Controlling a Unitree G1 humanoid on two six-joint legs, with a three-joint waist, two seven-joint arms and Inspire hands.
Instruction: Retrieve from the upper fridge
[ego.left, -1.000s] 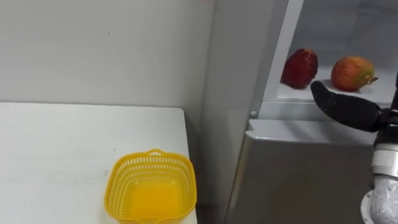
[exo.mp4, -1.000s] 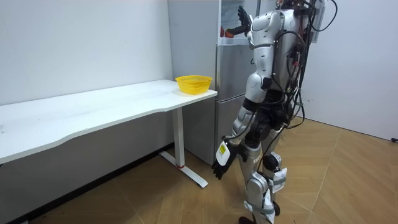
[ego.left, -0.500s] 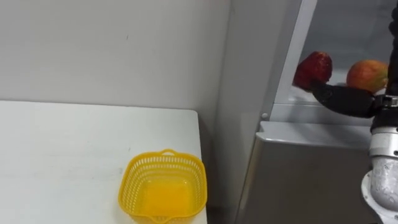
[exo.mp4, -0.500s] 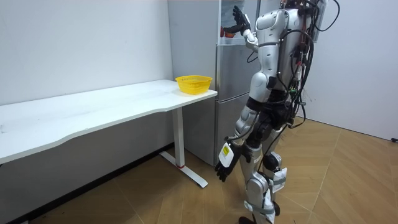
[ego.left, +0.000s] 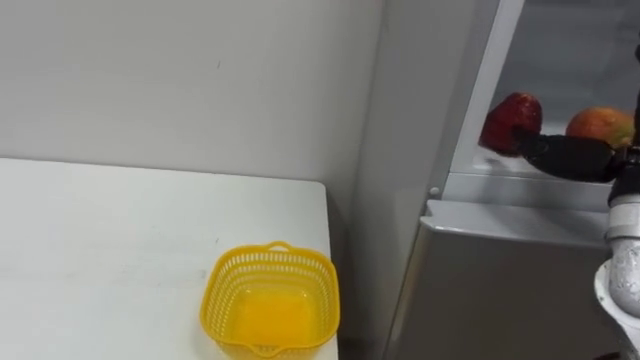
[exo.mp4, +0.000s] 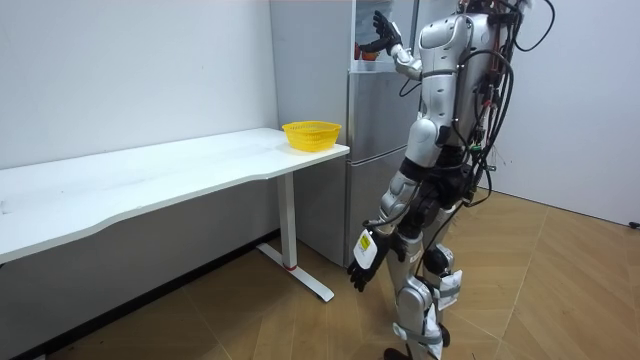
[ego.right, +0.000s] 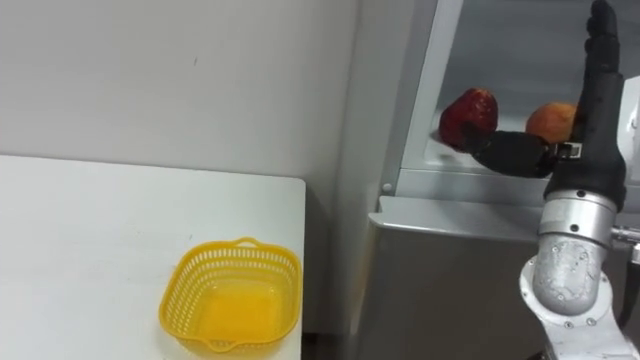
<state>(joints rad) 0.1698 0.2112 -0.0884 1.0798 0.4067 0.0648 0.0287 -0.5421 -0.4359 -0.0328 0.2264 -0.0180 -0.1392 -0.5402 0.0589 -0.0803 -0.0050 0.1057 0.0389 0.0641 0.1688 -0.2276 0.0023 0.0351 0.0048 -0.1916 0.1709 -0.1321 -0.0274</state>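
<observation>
While the robot is standing at the open upper fridge compartment (ego.right: 520, 60), its right hand (ego.right: 592, 120) is hovering inside it, fingers (ego.right: 600, 50) straight and close together, pointing to twelve o'clock, and the thumb is jutting toward nine o'clock, pinching nothing. A red fruit (ego.right: 465, 112) is sitting on the shelf (ego.right: 470, 178) at about ten o'clock from the thumb tip, its long axis roughly upright; I cannot tell whether the thumb is touching it. An orange fruit (ego.right: 550, 120) is lying just beside the palm at ten o'clock, long axis running nine to three. The right hand is by far the nearer; the left hand (exo.mp4: 362, 272) is hanging relaxed by the thigh. A yellow basket (ego.right: 235, 247) is waiting on the tabletop (ego.right: 100, 230) at seven o'clock. No brand, label or writing is showing clearly enough to read.
</observation>
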